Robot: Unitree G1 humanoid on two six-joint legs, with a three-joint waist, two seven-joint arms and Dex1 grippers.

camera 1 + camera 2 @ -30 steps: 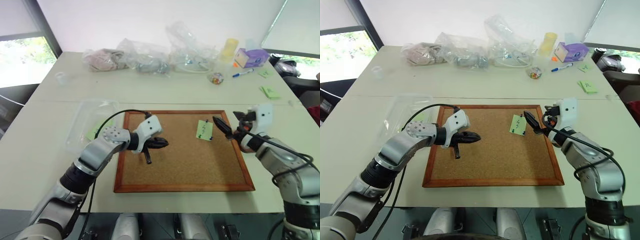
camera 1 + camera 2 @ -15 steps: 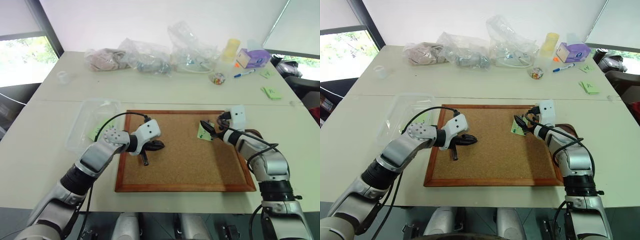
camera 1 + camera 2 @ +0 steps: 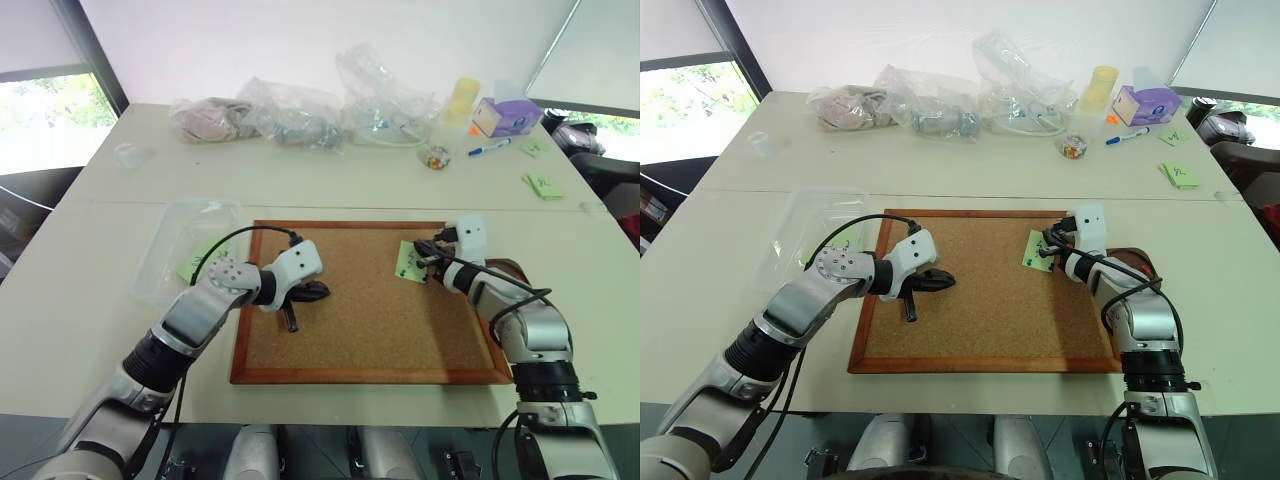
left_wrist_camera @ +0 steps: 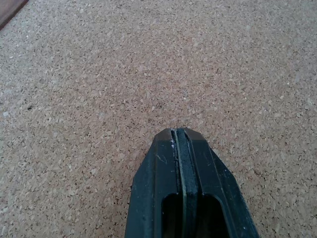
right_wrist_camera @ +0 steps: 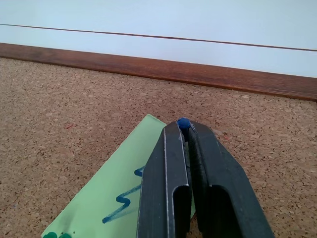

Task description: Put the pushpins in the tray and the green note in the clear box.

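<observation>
The right gripper (image 5: 184,130) is pinching a small blue-headed pushpin (image 5: 184,122) that is pinning the light-green square sticky note (image 5: 116,191) to the wood-framed corkboard (image 3: 365,377), probably so it can be pulled free. The left gripper (image 4: 179,136) is closed on nothing, hovering above bare cork. The shallow transparent plastic box (image 3: 182,250) is lying just beside the board's left edge, awaiting the note

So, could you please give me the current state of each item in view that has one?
Right gripper: shut on a blue pushpin.
Left gripper: shut, empty, over the corkboard.
Green note: on the corkboard.
Clear box: open, another green note inside.
</observation>
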